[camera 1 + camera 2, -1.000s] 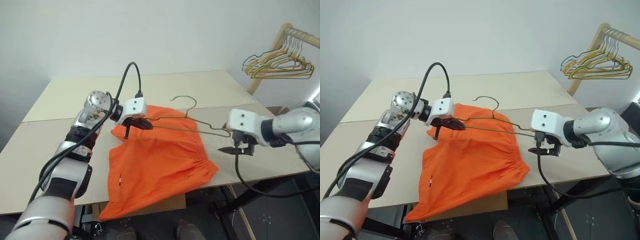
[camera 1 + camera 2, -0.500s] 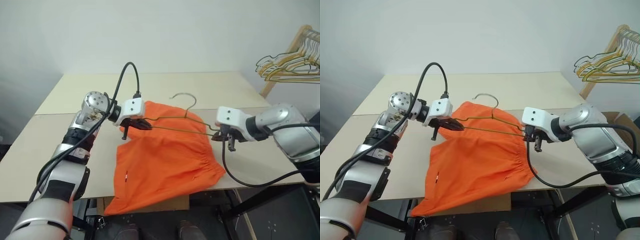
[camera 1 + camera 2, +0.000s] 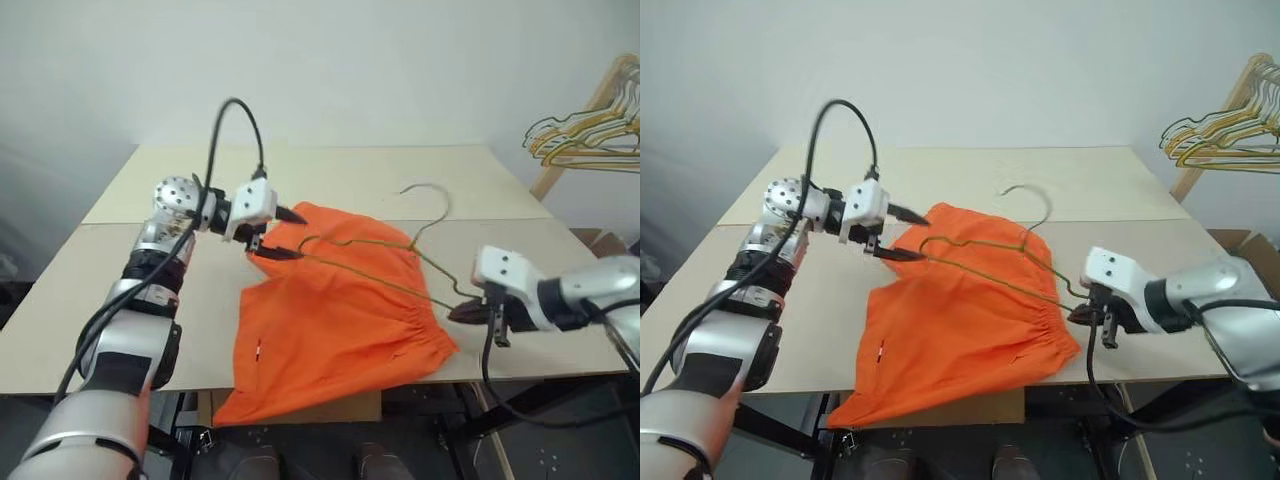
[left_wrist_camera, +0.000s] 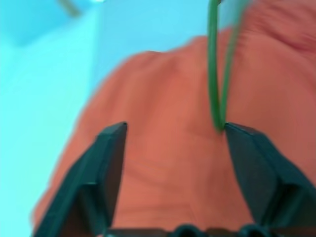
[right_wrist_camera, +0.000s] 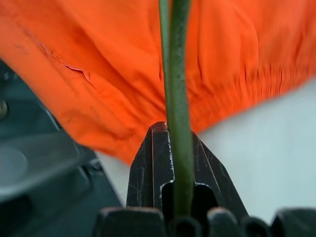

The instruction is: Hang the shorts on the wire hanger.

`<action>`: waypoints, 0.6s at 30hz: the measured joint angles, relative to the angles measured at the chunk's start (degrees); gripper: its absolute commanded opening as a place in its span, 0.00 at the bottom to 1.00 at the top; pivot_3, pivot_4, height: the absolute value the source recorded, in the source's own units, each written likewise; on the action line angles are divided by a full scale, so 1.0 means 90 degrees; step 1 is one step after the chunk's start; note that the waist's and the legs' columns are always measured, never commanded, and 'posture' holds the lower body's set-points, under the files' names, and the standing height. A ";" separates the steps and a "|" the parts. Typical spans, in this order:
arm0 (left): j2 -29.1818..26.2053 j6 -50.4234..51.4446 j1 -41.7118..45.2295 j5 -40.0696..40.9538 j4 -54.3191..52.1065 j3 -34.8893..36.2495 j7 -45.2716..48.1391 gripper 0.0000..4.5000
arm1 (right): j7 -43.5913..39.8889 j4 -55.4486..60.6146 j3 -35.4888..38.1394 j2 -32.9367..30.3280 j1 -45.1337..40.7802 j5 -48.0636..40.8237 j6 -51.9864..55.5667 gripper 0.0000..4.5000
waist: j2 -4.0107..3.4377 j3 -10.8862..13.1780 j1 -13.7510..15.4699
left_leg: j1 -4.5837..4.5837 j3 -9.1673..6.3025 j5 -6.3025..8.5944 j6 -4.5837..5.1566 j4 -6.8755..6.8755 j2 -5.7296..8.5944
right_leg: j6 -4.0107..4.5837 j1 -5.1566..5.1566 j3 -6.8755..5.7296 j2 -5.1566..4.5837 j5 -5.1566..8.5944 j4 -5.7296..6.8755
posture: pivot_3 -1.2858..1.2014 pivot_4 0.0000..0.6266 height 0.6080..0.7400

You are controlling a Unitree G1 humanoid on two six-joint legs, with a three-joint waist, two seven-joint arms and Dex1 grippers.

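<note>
a: where do the shorts [image 3: 335,320] lie?
b: spread on the table [image 3: 400,175], one leg over its near edge, with the wire hanger [image 3: 385,262] across them.
a: right gripper [image 3: 1082,312]?
b: fingers clenched on the hanger's right corner.
a: left gripper [image 3: 283,233]?
b: fingers spread wide, grasping nothing; one fingertip [image 4: 232,131] touches the hanger's left end.

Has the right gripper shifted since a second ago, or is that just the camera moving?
Yes. The right gripper, shut on the wire hanger, has dropped back toward the table's near edge, dragging its end of the hanger across the shorts to the waistband's near corner.
</note>
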State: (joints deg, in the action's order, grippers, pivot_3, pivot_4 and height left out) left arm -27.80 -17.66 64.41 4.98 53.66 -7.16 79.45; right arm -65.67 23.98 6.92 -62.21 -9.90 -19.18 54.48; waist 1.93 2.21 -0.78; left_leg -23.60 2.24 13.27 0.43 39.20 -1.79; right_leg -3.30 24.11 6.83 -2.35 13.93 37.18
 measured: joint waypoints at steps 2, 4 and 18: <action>0.0116 0.0309 0.0141 0.0283 -0.0125 0.0316 -0.0160 0.99 | 0.0337 0.0204 0.0867 0.0403 0.0540 -0.0296 0.0837 0.00 | 0.0004 -0.0005 0.0007 | 0.0001 0.0001 0.0000 0.0000 0.0006 0.0001 | -0.0004 -0.0008 0.0002 -0.0001 -0.0002 -0.0001 | 0.51 0.00 1.00; 0.0200 0.0715 0.0062 0.0543 -0.0473 0.0485 -0.0142 0.99 | 0.0649 0.0316 0.1464 0.0769 0.0927 -0.0519 0.1653 0.00 | 0.0004 -0.0007 0.0003 | 0.0007 0.0002 0.0000 -0.0001 0.0009 0.0001 | -0.0005 -0.0010 0.0003 -0.0001 -0.0002 0.0002 | 0.51 0.00 1.00; 0.0173 0.2927 -0.1980 0.1656 -0.4306 0.0022 0.0753 0.99 | 0.1811 -0.1065 0.2979 0.0013 0.3208 -0.3767 0.4175 0.00 | 0.0003 -0.0007 -0.0247 | 0.0146 0.0006 -0.0007 0.0008 0.0004 -0.0009 | 0.0009 -0.0132 0.0019 0.0015 0.0044 0.0016 | 0.51 0.00 1.00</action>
State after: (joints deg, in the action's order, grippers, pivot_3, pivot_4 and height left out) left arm -26.25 8.68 46.60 19.88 14.90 -6.96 86.23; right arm -49.38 14.39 33.73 -62.10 18.97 -53.08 92.05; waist 1.95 2.14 -3.00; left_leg -22.29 2.29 13.20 0.51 39.24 -1.87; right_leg -3.22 22.92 7.00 -2.21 14.32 37.32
